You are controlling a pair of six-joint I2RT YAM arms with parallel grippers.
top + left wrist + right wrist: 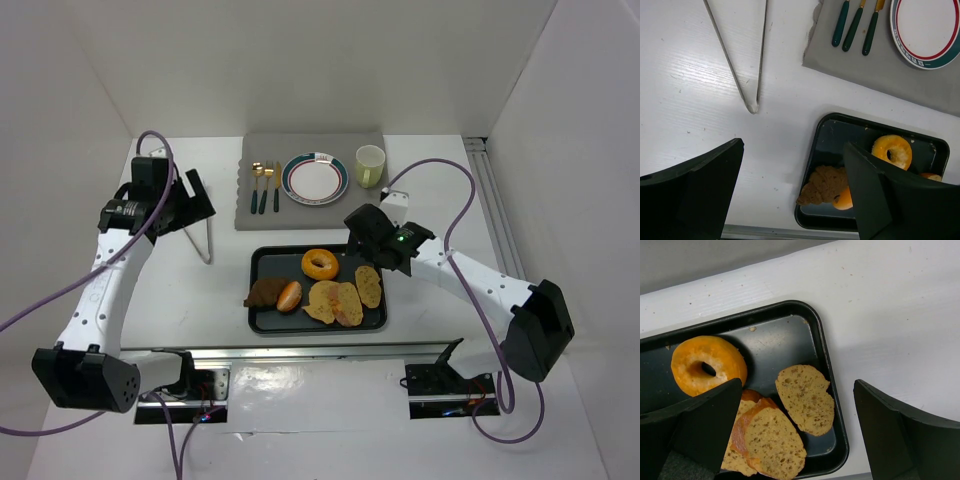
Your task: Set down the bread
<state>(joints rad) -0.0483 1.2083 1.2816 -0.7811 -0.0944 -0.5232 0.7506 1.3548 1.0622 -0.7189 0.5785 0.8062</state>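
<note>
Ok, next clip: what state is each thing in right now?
Left gripper: open, empty, above bare table.
Right gripper: open, empty, over the bread.
Tray: holding all the bread.
Plate: empty, on the mat.
Cup: upright.
Tongs: lying on the table, arms spread.
</note>
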